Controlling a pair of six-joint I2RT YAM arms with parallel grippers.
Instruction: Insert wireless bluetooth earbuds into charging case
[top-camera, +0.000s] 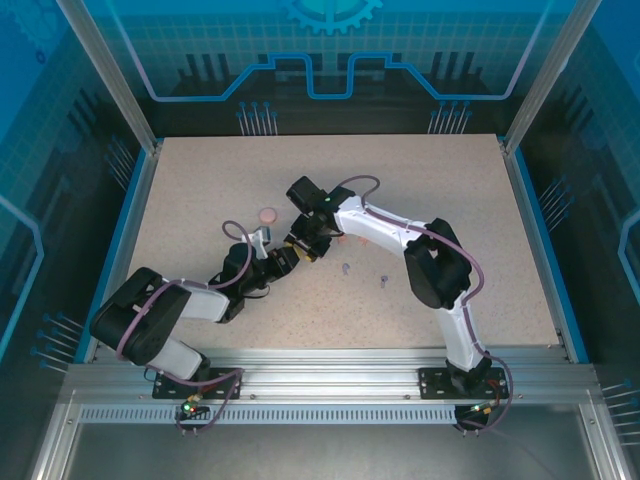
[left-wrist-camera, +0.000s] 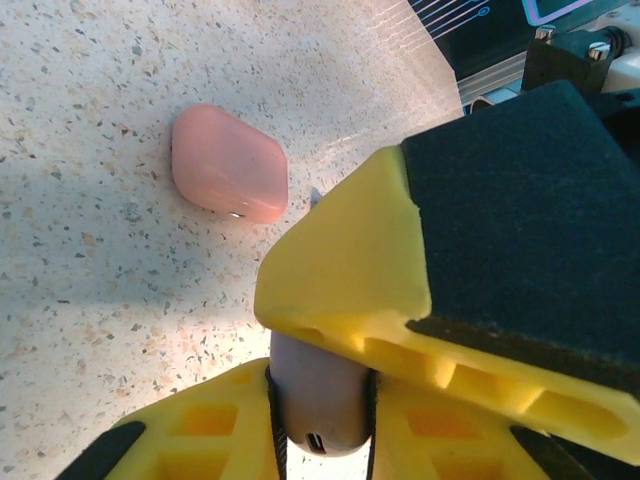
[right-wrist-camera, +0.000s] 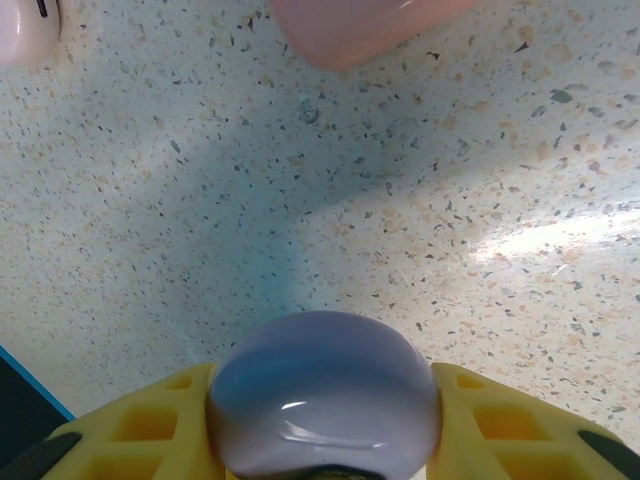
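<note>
My left gripper (left-wrist-camera: 320, 385) is around a lilac case (left-wrist-camera: 316, 415), its fingers not yet closed on it. My right gripper (right-wrist-camera: 325, 405) pinches the same case (right-wrist-camera: 325, 375). The two grippers meet nose to nose at the middle of the table (top-camera: 450, 180). A pink case (left-wrist-camera: 228, 163) lies just beyond them. A purple bud (top-camera: 345, 268) and a second bud (top-camera: 383, 279) lie loose on the table, near my right forearm.
</note>
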